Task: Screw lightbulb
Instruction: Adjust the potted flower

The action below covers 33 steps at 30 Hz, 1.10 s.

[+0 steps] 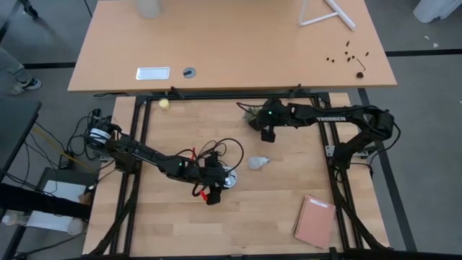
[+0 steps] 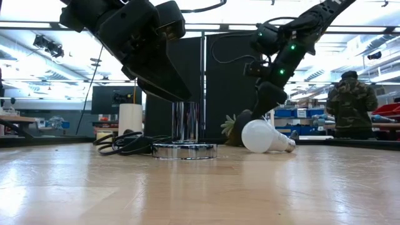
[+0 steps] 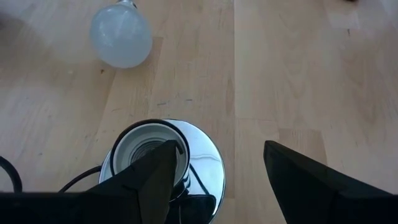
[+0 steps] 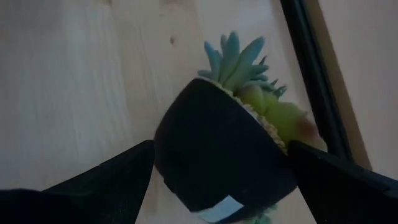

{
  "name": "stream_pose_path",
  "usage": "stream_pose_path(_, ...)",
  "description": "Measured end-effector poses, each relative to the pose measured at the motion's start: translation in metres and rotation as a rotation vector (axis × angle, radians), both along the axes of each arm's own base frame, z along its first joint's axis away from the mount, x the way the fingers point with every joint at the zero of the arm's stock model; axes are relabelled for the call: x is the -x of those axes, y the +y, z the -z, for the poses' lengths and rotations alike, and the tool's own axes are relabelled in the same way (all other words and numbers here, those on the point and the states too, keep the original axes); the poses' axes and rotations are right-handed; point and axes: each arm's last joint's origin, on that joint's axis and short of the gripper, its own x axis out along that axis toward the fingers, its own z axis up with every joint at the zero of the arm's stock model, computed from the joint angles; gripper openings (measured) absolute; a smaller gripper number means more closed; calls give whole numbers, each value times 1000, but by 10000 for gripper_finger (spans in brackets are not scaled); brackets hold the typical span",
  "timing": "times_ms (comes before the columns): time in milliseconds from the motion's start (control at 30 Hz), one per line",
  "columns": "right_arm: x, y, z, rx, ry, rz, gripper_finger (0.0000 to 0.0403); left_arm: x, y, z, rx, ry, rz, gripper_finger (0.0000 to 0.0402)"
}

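The lightbulb (image 1: 258, 162), white and frosted, lies on its side on the wooden table, its screw base (image 2: 289, 145) pointing away from the socket. The socket (image 3: 149, 146) stands upright on its round chrome disc (image 2: 184, 150), mouth up, and its black cord (image 2: 125, 142) is coiled beside it. My left gripper (image 3: 219, 146) hovers open over the socket, with the bulb (image 3: 121, 34) a little way beyond it. My right gripper (image 4: 221, 144) is near the table's far edge, open, with a tipped dark plant pot (image 4: 217, 162) between its fingers. My left gripper has one finger (image 3: 149, 180) over the socket's rim; I cannot tell whether it touches. My right gripper has a finger (image 4: 106, 180) on each side of the dark pot, which fills the gap between them. Whether the fingers touch the pot, I cannot tell.
A small yellow ball (image 1: 164, 104) lies at the far left and a pink notebook (image 1: 314, 220) at the near right. Black frame rails (image 1: 332, 144) run along both sides. A second table (image 1: 231, 43) stands beyond the far edge. A person (image 2: 350, 103) stands in the room behind.
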Motion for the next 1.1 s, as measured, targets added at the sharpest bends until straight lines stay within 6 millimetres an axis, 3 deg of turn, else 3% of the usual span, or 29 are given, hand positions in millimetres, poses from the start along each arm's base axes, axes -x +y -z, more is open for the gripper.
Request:
stream_pose_path(100, 1, 7, 3, -2, 59, 39, 373, 0, 0, 0, 4, -2, -4, 249)
stream_pose_path(233, 9, 31, 11, -48, 204, 37, 373, 0, 0, 0, 16, -1, -15, 249)
stream_pose_path(533, -3, 75, 8, 107, 207, -13, 373, -1, 0, -1, 19, -22, -14, 249)
stream_pose_path(933, -12, 62, -2, 93, 66, 40, 373, -1, -2, -1, 24, -20, -11, 249)
stream_pose_path(1100, -23, 48, -17, 76, -118, 123, 373, -1, -2, -1, 23, -20, -9, 249)
